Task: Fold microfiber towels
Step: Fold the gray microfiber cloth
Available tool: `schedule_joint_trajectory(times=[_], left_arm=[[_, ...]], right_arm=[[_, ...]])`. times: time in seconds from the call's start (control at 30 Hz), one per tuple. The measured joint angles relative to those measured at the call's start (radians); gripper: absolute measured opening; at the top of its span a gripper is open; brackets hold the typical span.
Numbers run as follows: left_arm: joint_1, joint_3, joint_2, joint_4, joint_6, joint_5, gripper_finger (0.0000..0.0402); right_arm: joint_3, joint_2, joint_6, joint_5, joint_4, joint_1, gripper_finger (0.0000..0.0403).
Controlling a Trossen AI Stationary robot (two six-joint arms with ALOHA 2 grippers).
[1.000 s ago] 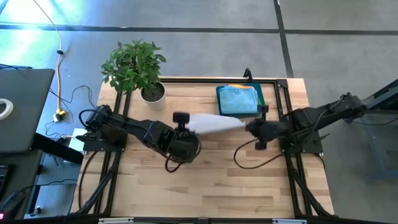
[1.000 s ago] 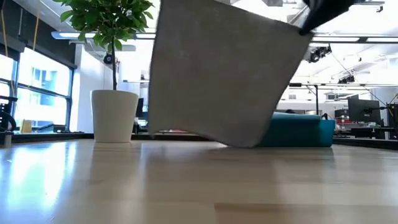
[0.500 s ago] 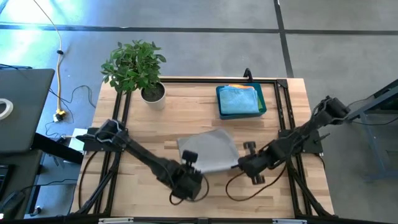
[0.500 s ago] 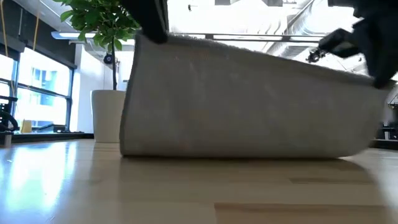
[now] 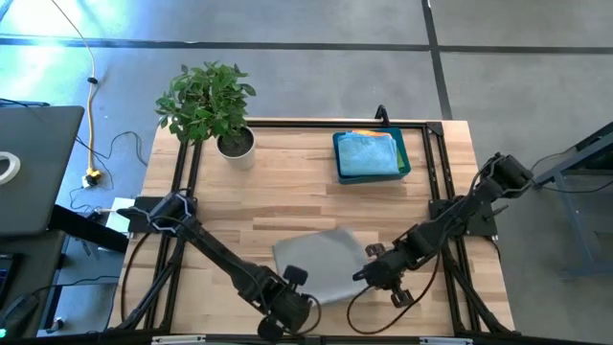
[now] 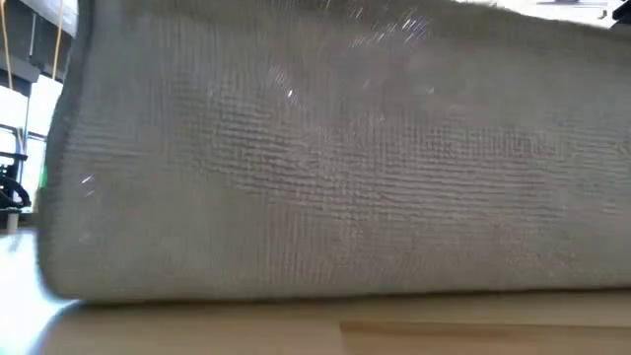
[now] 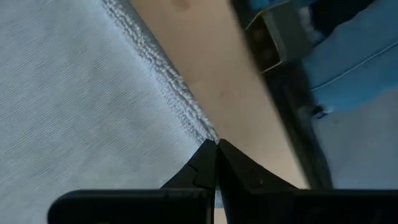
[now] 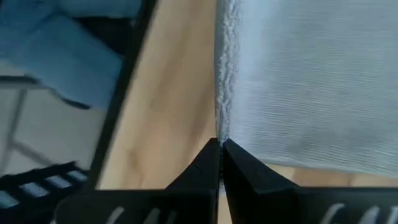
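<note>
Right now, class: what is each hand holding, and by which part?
Both hold the grey towel: the left hand is shut on one near corner, the right hand on the other.

Both dark arms are seen reaching toward the lower middle of the high view. The left arm is stretched diagonally from its base at the left edge down to the lower centre, where the left gripper (image 5: 290,290) is held low. The right arm is extended from the right edge down and leftward, with the right gripper (image 5: 362,275) placed right of centre. In each wrist view the two dark fingers (image 7: 214,163) are pressed together, tips meeting; the right arm's fingers (image 8: 219,162) are likewise closed to a point.
</note>
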Motion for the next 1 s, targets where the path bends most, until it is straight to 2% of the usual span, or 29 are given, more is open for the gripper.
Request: schedule_joint_trajectory(times=[0.2, 0.37, 0.67, 1.0], left_arm=[[0.018, -0.035, 0.011, -0.143, -0.045, -0.156, 0.0000], [0.060, -0.114, 0.011, -0.165, -0.104, -0.191, 0.0000], [0.112, -0.184, 0.011, -0.186, -0.101, -0.257, 0.0000], [0.164, -0.226, 0.011, -0.187, -0.097, -0.268, 0.0001]], right_arm=[[0.000, 0.000, -0.046, 0.222, -0.065, -0.047, 0.0000], [0.000, 0.000, -0.113, 0.354, -0.111, -0.113, 0.0000], [0.000, 0.066, -0.263, 0.363, -0.098, -0.250, 0.0000], [0.000, 0.114, -0.325, 0.382, -0.082, -0.351, 0.0000]])
